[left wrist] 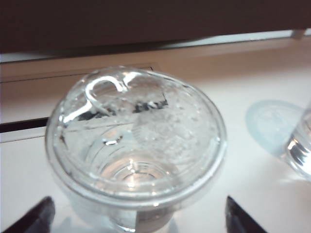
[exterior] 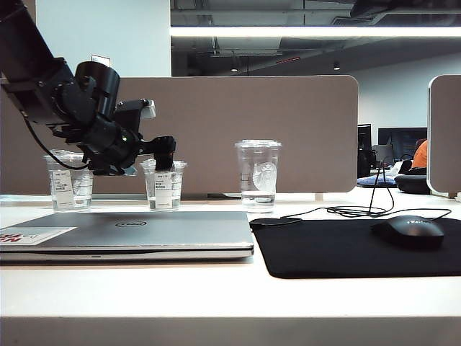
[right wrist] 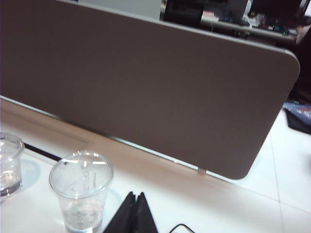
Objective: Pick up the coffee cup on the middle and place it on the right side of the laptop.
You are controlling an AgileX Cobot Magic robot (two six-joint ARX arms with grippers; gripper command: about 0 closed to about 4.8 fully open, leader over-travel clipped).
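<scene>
Left wrist view: left tool (left wrist: 136, 216) wide open, astride cup (left wrist: 136, 145), nothing held.
Cup: mid of row behind laptop (exterior: 130, 234), on table (exterior: 216, 295).
Right tool (right wrist: 133, 213): shut, empty, held high.
Tip: lower, centre, close w/o crushing.

A tall clear cup (exterior: 258, 173) with a round logo stands behind the black mouse pad (exterior: 353, 246). A black mouse (exterior: 408, 231) lies on the pad. A beige divider panel (exterior: 288, 130) stands behind.

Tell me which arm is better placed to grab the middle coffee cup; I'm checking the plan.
Left: the left gripper is open astride the coffee cup. The right gripper is shut, high above the table.
</scene>
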